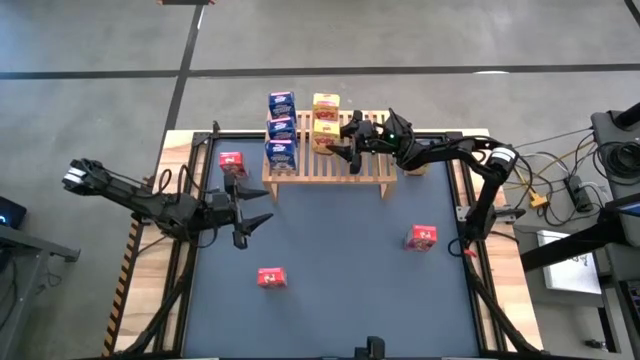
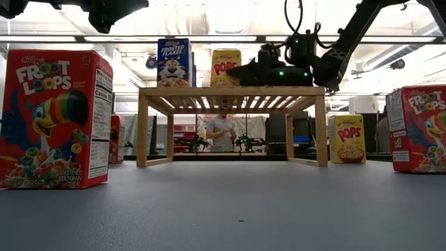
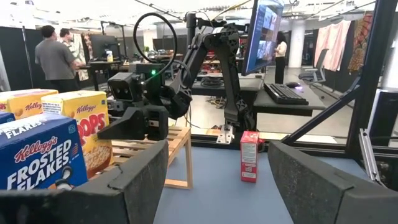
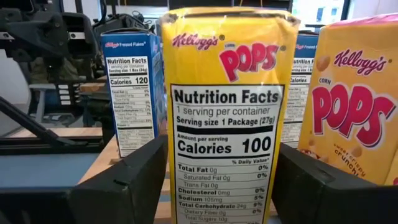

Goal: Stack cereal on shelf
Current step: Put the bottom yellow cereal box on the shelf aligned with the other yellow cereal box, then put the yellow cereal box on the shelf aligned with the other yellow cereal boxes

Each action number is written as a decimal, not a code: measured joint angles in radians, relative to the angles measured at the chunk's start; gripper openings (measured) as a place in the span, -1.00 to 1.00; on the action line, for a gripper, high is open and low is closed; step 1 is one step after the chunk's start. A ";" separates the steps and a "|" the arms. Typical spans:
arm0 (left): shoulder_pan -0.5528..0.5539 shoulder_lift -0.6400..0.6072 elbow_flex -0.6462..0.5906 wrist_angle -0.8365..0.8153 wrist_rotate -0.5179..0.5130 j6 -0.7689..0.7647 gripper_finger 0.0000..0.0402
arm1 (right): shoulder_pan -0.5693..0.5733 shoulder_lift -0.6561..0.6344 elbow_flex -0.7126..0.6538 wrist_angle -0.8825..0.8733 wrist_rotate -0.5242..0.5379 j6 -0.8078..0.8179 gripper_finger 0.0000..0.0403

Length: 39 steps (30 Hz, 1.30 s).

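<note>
A: Red Froot Loops box (image 2: 56, 118) is looming large at the near left of the low view, standing upright on the dark table (image 1: 340, 260).

B: And the wooden shelf (image 1: 330, 172) is sitting toward the far side, middle of the table, with three blue Frosted Flakes boxes (image 1: 281, 128) lining its left part, one behind another.

A: Right gripper (image 1: 350, 135) is reaching over the shelf top, fingers spread either side of a yellow Pops box (image 4: 227, 118). From the wrist view the box is filling the gap; whether the pads are touching it, I cannot tell.

B: Another yellow box (image 4: 354, 106) is standing just beside it, and a third yellow one (image 2: 348, 139) is showing behind the shelf's right leg.

A: Left gripper (image 1: 243, 213) is hovering near the shelf's left front, jaws wide, holding nothing.

B: Another red box is waiting on the table, to the right (image 1: 421, 237). One more red box (image 1: 232, 162) is standing just left of the shelf.
</note>
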 joint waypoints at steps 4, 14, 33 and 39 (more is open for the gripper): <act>0.000 0.000 0.000 0.000 0.000 0.000 0.30 | 0.000 -0.005 0.000 -0.003 0.001 0.006 0.24; 0.000 0.000 0.000 0.000 0.000 -0.003 0.30 | 0.000 -0.143 0.000 -0.271 0.008 -0.109 0.35; 0.000 0.006 0.000 0.006 0.002 0.000 0.30 | -0.002 -0.748 0.073 -1.335 0.399 -0.326 0.38; 0.000 0.023 0.000 0.006 0.003 0.000 0.30 | -0.002 -0.739 0.233 -1.733 0.501 -0.337 0.37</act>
